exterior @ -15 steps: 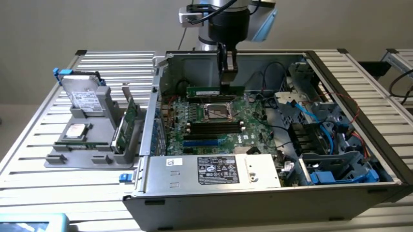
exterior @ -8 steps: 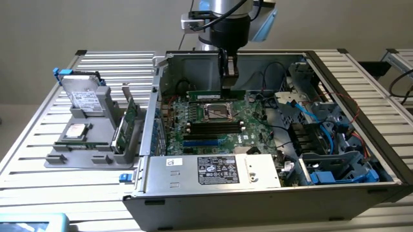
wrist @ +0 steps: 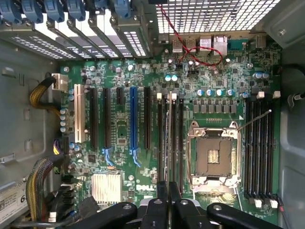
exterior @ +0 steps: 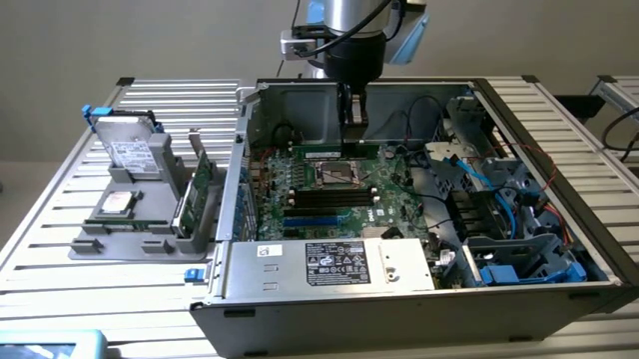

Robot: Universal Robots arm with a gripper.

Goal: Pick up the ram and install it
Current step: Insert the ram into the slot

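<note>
The arm (exterior: 352, 37) is reaching straight down into the open computer case (exterior: 399, 318), wrist vertical. Its gripper (wrist: 167, 193) is clamping the ram (wrist: 170, 143), which is hanging edge-on in line with the memory slots (wrist: 179, 143) beside the empty processor socket (wrist: 213, 155).

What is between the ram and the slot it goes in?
Nothing that I can see. The claw holds the ram edge-on over the empty black slots beside the processor socket; no cable crosses there.
</note>
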